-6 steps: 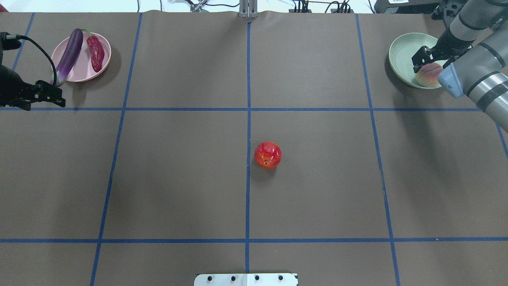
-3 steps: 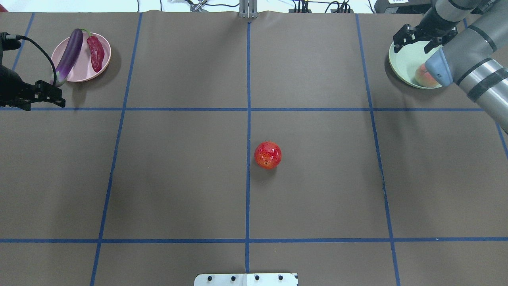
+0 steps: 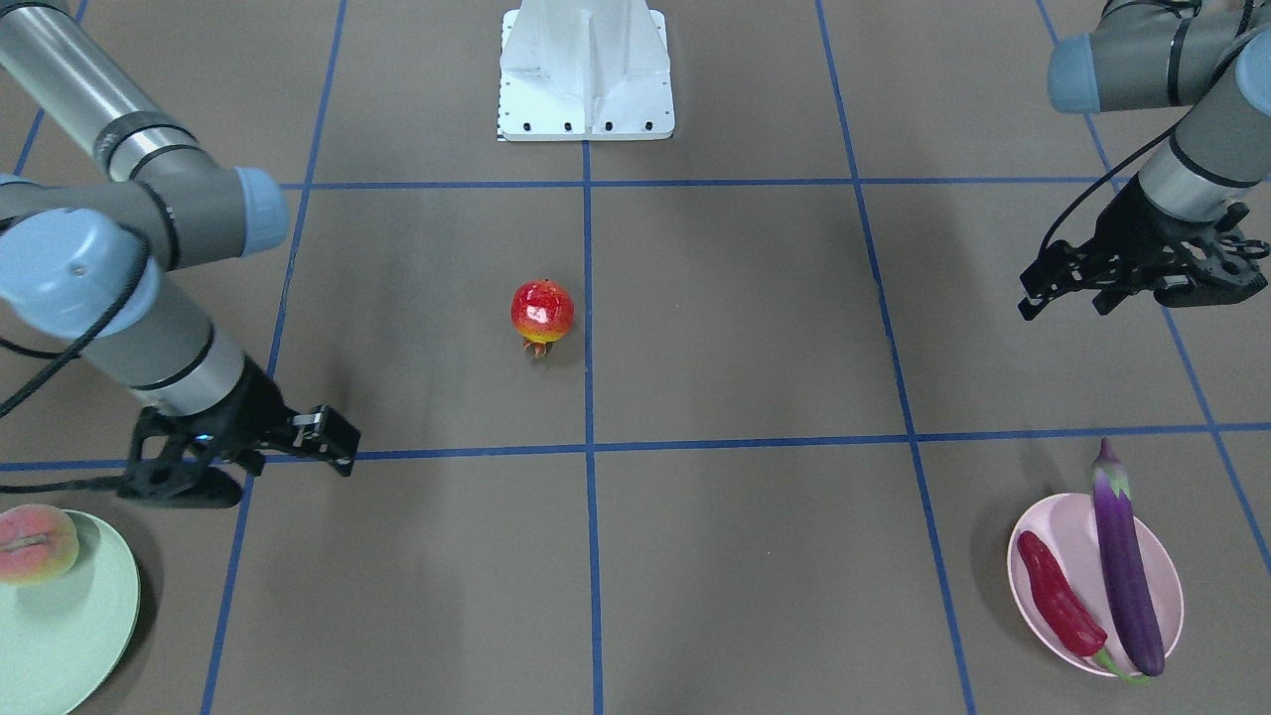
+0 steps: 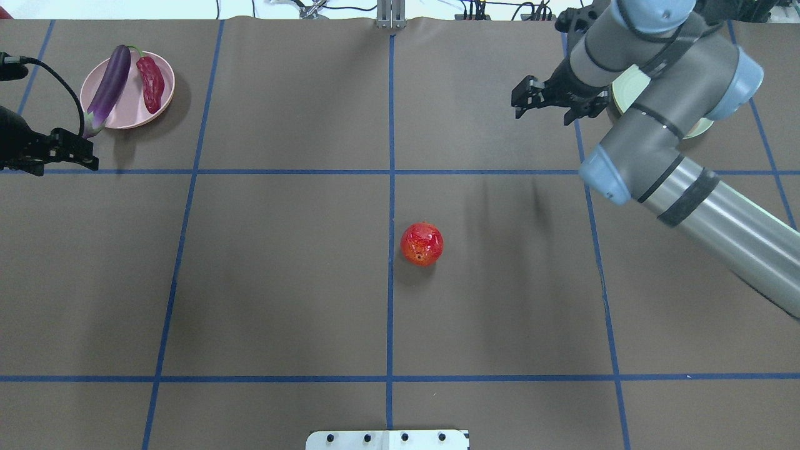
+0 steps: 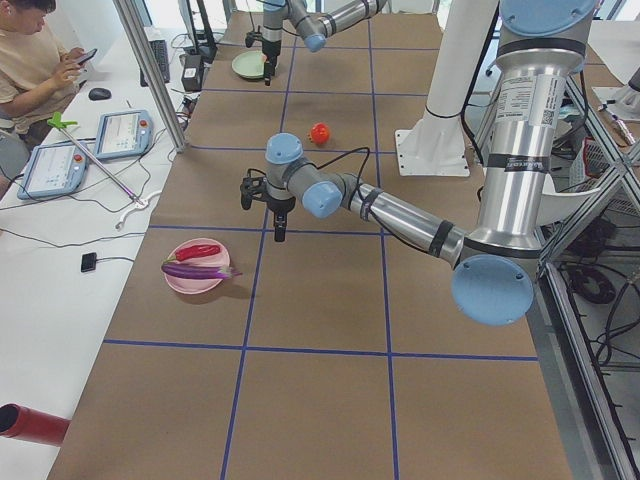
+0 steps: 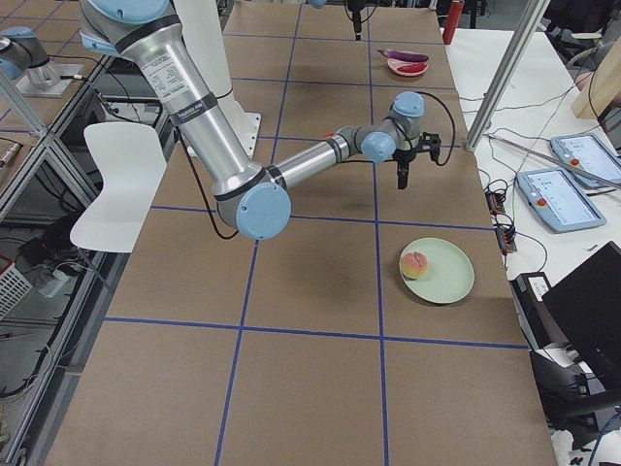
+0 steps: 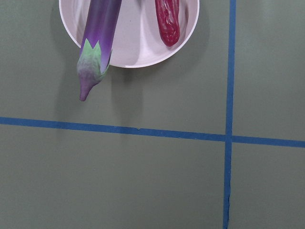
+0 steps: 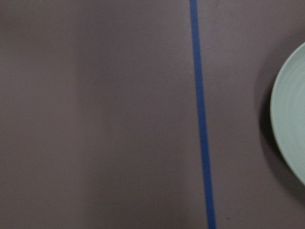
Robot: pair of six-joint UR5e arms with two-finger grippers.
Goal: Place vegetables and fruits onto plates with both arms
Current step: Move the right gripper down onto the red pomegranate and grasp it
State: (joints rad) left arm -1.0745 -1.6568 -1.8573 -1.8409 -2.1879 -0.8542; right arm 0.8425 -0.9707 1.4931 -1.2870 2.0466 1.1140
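The pale pink plate [image 4: 128,107] at the far left holds the purple eggplant [image 4: 109,87] and the red chili [image 4: 151,84]; the left wrist view shows the eggplant [image 7: 102,28] with its calyx end over the rim. My left gripper [image 4: 84,152] is open and empty, just near of that plate. The peach [image 3: 35,543] lies on the mint green plate [image 3: 70,616]. My right gripper [image 4: 542,107] is open and empty, left of the green plate [image 4: 700,129], raised above the table. The red-orange pomegranate ball [image 4: 422,244] sits alone near the table's middle.
The white pedestal base [image 3: 586,70] stands at the robot's edge of the table. Blue tape lines grid the brown table cover. My right forearm [image 4: 687,187] crosses the right side and hides the peach from overhead.
My right gripper has left the peach on the green plate, risen and swung left, away from the plate. The left gripper has barely shifted.
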